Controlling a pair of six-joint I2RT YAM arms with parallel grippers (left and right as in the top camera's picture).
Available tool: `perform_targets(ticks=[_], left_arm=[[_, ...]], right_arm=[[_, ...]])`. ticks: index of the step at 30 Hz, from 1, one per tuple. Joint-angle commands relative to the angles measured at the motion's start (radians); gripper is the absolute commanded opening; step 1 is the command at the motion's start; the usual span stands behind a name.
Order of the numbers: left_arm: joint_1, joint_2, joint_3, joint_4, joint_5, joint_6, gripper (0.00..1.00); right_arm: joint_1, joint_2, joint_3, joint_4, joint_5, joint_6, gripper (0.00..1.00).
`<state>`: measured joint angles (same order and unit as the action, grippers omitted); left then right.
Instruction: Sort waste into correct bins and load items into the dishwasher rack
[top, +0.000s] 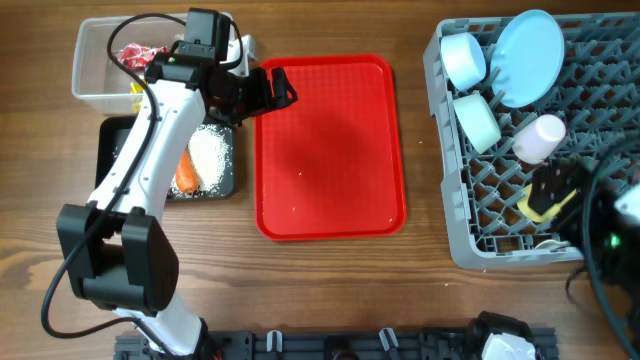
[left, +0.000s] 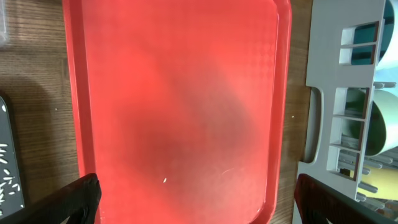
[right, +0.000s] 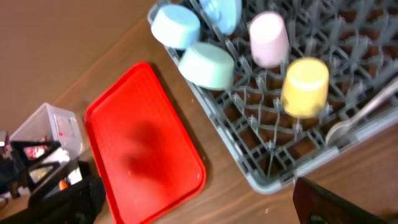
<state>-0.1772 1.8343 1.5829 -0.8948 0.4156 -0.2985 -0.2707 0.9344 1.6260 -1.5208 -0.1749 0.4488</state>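
Left fingers (top: 270, 92) spread wide and empty, red tray (top: 330, 150) beneath them. Right fingers (top: 552, 192) also spread, yellow cup (right: 305, 87) ahead in the rack (top: 437, 160).

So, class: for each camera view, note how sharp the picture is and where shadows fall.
Overhead: sharp and evenly lit. Left wrist: sharp, a broad dim shadow across the red tray. Right wrist: tilted and blurred, pink cup and yellow cup soft-edged, a dark shadow patch on the tray.
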Motion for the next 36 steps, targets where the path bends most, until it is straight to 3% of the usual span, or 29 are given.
perform_targets(ticks=[1,5,10,18,22,33,36], left_arm=[[-0.002,-0.005,-0.008,-0.001,-0.006,0.006,1.00],[-0.002,-0.005,-0.008,-0.001,-0.006,0.006,1.00],[-0.002,-0.005,-0.008,-0.001,-0.006,0.006,1.00],[-0.002,-0.005,-0.008,-0.001,-0.006,0.006,1.00],[-0.002,-0.005,-0.008,-0.001,-0.006,0.006,1.00],[-0.002,-0.005,-0.008,-0.001,-0.006,0.006,1.00],[-0.002,-0.005,-0.008,-0.001,-0.006,0.006,1.00]], right_arm=[[0.005,-0.043,0.012,0.005,0.017,-0.046,1.00],[0.005,-0.058,-0.003,0.146,0.015,-0.308,1.00],[0.105,-0.166,-0.193,0.414,0.013,-0.395,1.00],[0.185,-0.590,-1.014,1.107,-0.165,-0.393,1.00],[0.242,-0.745,-1.304,1.334,-0.178,-0.386,1.00],[0.265,-0.877,-1.578,1.603,-0.015,-0.282,1.00],[0.266,-0.930,-1.622,1.588,0.021,-0.289,1.00]])
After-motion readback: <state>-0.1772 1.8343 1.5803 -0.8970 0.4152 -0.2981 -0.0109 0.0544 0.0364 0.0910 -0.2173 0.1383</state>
